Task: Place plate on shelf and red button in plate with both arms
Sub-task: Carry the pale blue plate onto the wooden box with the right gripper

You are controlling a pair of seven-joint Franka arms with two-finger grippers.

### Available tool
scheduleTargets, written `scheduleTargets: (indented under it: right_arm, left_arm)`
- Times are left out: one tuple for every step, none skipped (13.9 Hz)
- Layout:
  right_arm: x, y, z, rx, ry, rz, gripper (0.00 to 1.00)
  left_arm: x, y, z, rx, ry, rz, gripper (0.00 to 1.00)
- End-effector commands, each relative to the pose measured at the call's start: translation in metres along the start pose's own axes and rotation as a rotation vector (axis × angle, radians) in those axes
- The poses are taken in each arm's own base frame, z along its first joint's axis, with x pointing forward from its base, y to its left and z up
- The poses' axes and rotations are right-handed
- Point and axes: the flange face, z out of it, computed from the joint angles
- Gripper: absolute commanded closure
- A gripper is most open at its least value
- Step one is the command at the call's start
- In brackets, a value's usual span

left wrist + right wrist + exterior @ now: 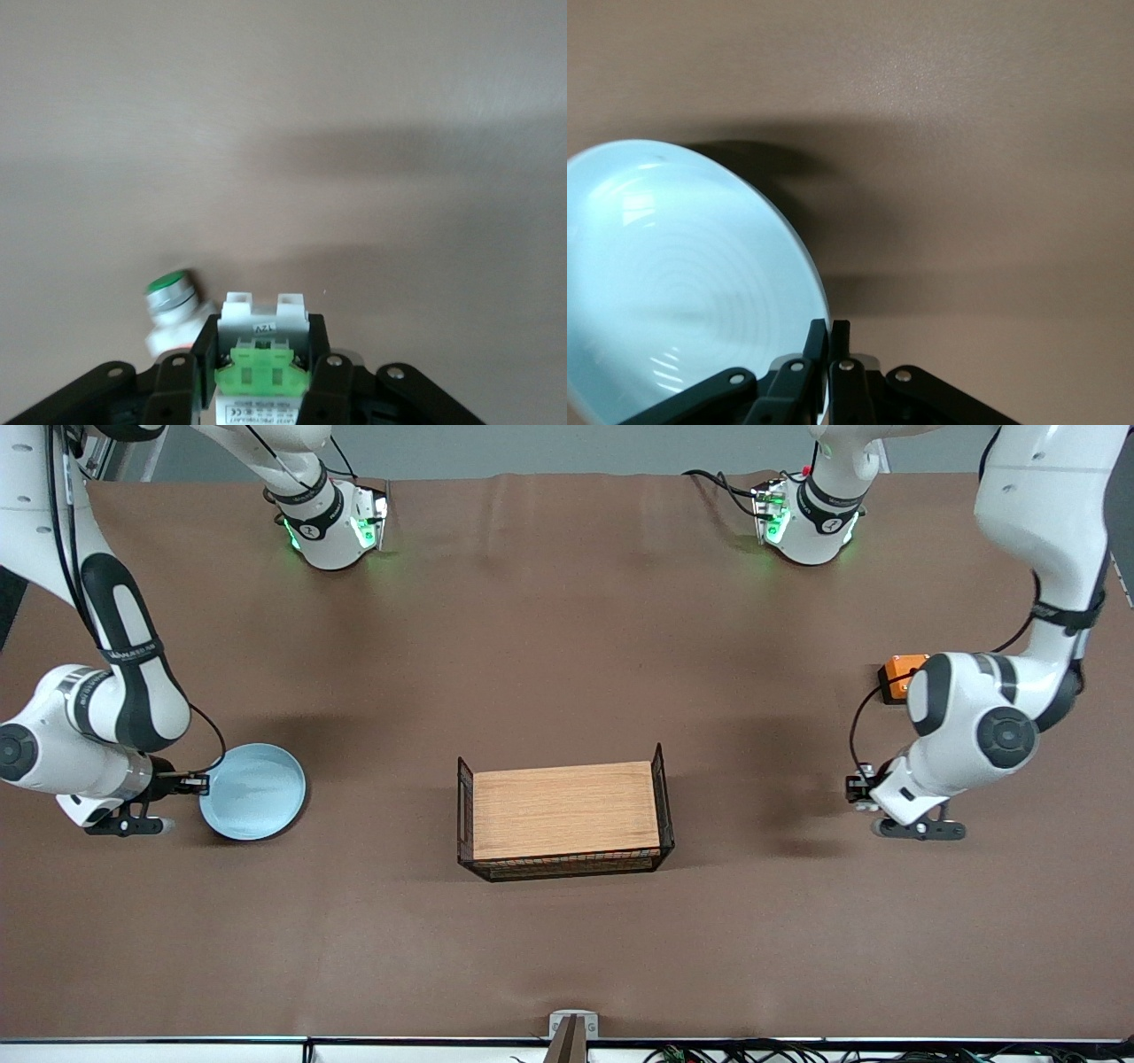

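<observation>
Here we see the wire basket (pixel 564 815) with its wooden floor waiting at mid-surface, nearest the front camera. At its nine o'clock the right claw (pixel 197 784) pinches the plate (pixel 255 793) by its rim, tilted for carrying. At three o'clock the left claw (pixel 262 372) holds the red button (pixel 263 354), low over the surface (pixel 567 646); a green-capped button (pixel 170 297) lies beside it.

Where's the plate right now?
The plate is toward the right arm's end of the table, its rim pinched by the right gripper, level with the wire basket.
</observation>
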Motion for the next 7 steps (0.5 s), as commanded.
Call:
scheduleTargets:
  right_arm:
    - [-0.021,-0.008,-0.058,0.016,-0.022,0.008,0.96]
    - [-0.03,-0.011,-0.079,0.019,-0.039,0.005,0.96]
    - [-0.04,-0.015,-0.102,0.022,-0.052,0.006,0.96]
    - [-0.051,-0.018,-0.124,0.026,-0.067,0.004,0.96]
    - [-0.06,-0.023,-0.143,0.029,-0.08,0.002,0.96]
    - [-0.071,-0.026,-0.165,0.033,-0.097,-0.001,0.96]
    - [-0.082,-0.032,-0.183,0.036,-0.113,-0.005,0.96]
  left_arm:
    - [0.009,0.01,-0.075,0.021,-0.018,-0.117,1.0]
    - [0.014,0.016,-0.1,0.025,-0.027,-0.155,1.0]
    - [0.016,0.025,-0.118,0.023,-0.034,-0.187,1.0]
    - [0.017,0.034,-0.134,0.021,-0.036,-0.231,1.0]
    - [0.017,0.043,-0.145,0.015,-0.031,-0.284,1.0]
    - [0.017,0.055,-0.153,0.003,-0.023,-0.359,1.0]
    - [0.018,0.059,-0.156,-0.001,-0.018,-0.445,1.0]
